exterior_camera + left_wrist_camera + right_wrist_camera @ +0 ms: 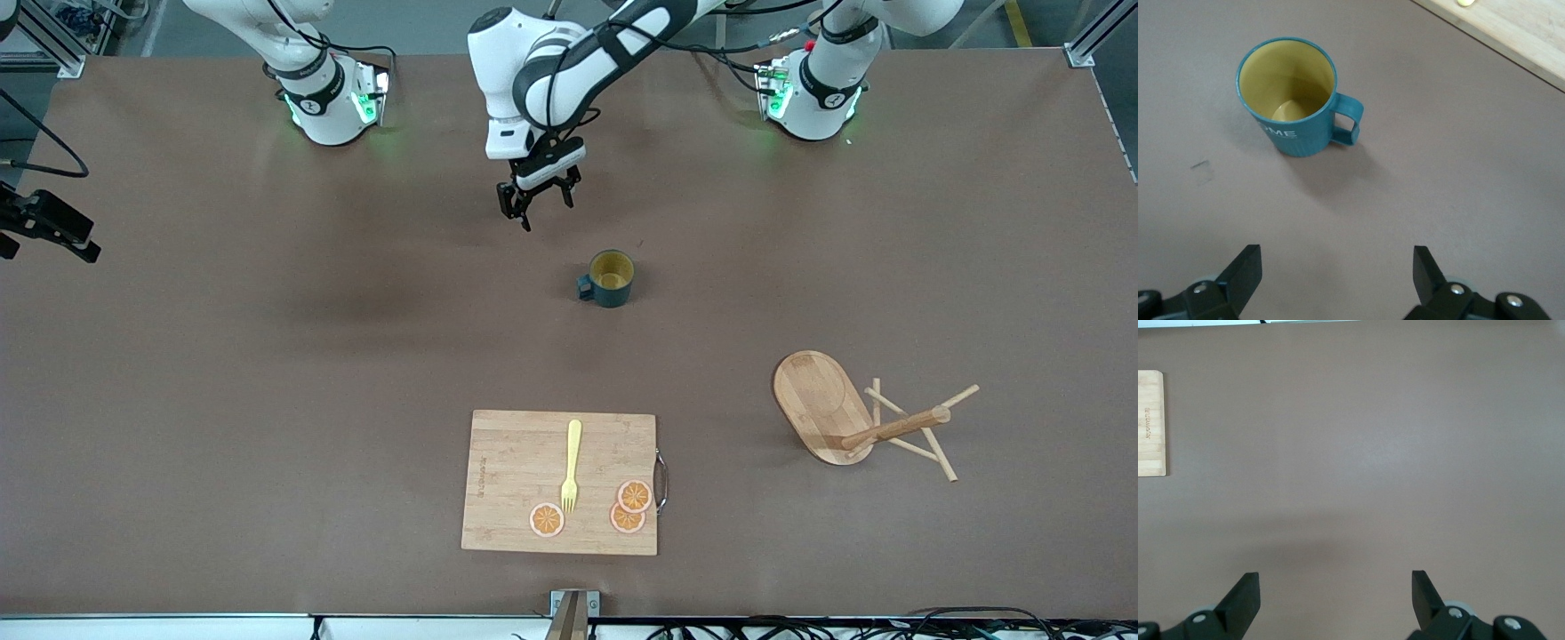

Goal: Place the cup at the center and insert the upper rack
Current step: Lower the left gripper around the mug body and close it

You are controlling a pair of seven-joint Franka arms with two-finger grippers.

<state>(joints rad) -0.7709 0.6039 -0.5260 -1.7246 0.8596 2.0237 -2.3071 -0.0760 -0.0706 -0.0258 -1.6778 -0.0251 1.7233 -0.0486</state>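
Left gripper [540,197]: fingers apart, empty, over bare table at 11 o'clock from cup [610,278] | right gripper [49,233]: apart, waiting | rack [867,420]: toppled, at cup's 4 o'clock | risk: low approach may clip rim, tipping cup.

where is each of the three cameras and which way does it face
Front view: high across the table, facing both bases; shows the arms, the open left gripper above bare table beside the cup, the tipped upper rack and the cutting board.
Left wrist view: on the left wrist, looking down past its own fingertips at the cup.
Right wrist view: on the right wrist, over bare table, own open right gripper and the board's edge.
Shared: front and left wrist show the cup; all three show the board.
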